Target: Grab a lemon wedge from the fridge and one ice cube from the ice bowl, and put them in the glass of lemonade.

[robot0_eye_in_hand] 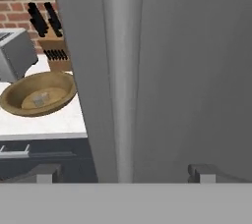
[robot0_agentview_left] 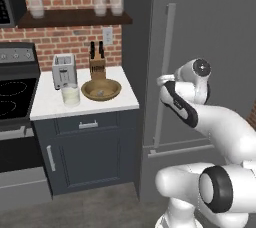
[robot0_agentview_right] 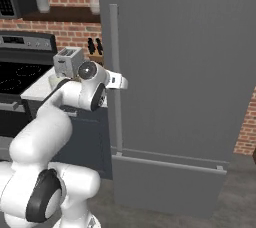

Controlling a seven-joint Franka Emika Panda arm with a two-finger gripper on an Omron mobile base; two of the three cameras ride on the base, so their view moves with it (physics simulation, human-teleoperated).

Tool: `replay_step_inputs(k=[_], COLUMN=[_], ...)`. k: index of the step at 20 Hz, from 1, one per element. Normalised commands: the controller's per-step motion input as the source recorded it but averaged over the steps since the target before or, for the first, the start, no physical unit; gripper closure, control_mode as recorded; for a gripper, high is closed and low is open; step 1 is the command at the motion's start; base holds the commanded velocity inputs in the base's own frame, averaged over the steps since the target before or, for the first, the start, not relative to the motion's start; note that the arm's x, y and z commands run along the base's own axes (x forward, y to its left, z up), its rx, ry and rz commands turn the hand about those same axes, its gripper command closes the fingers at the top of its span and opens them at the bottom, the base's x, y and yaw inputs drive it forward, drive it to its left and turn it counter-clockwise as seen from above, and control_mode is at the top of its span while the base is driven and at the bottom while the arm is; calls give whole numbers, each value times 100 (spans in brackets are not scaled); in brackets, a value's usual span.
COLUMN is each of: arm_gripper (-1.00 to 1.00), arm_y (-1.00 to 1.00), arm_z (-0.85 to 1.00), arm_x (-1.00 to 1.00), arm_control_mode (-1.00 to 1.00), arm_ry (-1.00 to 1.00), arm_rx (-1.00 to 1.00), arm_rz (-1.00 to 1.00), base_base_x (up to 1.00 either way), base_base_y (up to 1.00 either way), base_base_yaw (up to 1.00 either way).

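While fridge is shut, ice bowl holds ice cube, lemonade glass beside

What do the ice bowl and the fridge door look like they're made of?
The ice bowl looks like brown wood with a matte finish and a lighter tan rim. The fridge door looks like matte grey metal or painted panel, flat and unreflective; which one is unclear.

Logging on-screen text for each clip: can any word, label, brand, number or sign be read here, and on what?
None can be read.
Tall matte grey fridge and its long vertical bar handle: plain, no badge.
Silver toaster: no marking legible.
Black stove's control panel: knobs only, any marks too small to read.
White wall outlet: blank.
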Motion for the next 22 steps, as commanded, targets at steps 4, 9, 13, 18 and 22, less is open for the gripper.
replay_step_inputs(k=[4,9,13,18,22], arm_gripper=[-100,-100,-100,-100,-100], arm_y=[0,-1,-1,-8,-22], arm_z=[0,0,-9,-11,-19], arm_x=[71,68,57,52,52], arm_control_mode=[-100,-100,-100,-100,-100], arm_ry=[0,-2,-17,-18,-11], arm_rx=[0,0,0,0,0], arm_rz=[0,0,0,0,0], base_base_x=[0,0,0,0,0], base_base_y=[0,0,0,0,0], base_base_yaw=[0,0,0,0,0])
